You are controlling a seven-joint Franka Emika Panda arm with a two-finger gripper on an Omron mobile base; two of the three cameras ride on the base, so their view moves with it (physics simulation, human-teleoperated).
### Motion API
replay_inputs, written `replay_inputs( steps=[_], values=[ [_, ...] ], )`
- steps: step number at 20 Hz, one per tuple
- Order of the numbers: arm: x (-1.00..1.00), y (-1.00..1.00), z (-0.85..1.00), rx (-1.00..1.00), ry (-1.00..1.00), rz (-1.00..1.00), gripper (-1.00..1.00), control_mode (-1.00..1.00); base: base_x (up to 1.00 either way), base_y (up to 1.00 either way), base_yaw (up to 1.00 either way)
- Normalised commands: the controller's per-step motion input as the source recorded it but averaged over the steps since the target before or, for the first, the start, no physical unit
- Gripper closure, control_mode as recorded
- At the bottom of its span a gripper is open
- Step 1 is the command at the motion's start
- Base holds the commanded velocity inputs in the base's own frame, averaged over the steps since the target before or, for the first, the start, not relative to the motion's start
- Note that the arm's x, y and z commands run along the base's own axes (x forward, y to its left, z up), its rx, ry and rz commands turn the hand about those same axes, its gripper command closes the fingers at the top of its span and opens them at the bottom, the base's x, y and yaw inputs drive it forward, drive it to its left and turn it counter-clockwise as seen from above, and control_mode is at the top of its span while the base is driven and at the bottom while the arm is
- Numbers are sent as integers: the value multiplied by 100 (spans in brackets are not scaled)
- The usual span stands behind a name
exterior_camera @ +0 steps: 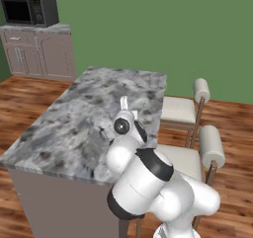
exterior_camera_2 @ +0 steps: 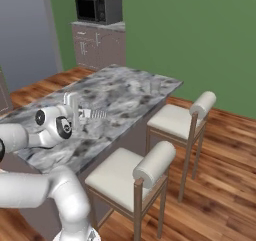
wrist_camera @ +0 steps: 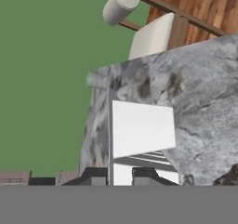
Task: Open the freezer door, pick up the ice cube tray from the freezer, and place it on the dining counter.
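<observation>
No text, label, brand, number or sign can be read anywhere in these pictures. The microwave, toward 11 o'clock in the left base view, has a dark front with nothing legible on it. The ice cube tray and the dining counter bear no markings either.

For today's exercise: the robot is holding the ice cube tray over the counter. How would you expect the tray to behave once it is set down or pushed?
The ice cube tray looks flat and straight, so it is probably stiff. Being thin, it seems light, and it may slide on the smooth counter. Held about level in the gripper, it could settle flat when released.
</observation>
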Motion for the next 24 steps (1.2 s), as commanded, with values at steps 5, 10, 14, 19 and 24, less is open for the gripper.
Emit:
replay_inputs(
  steps=[5, 10, 14, 19, 24],
  values=[
    [13, 7, -44, 0, 2, 0, 100, -100, 0, 0, 0],
    [1, 4, -17, 0, 16, 0, 100, -100, 0, 0, 0],
    [0, 0, -1, 0, 25, 0, 100, -100, 0, 0, 0],
    [0, 0, 1, 1, 18, 0, -100, -100, 0, 0, 0],
    [0, 0, 31, 3, 1, 0, -100, -100, 0, 0, 0]
  ],
)
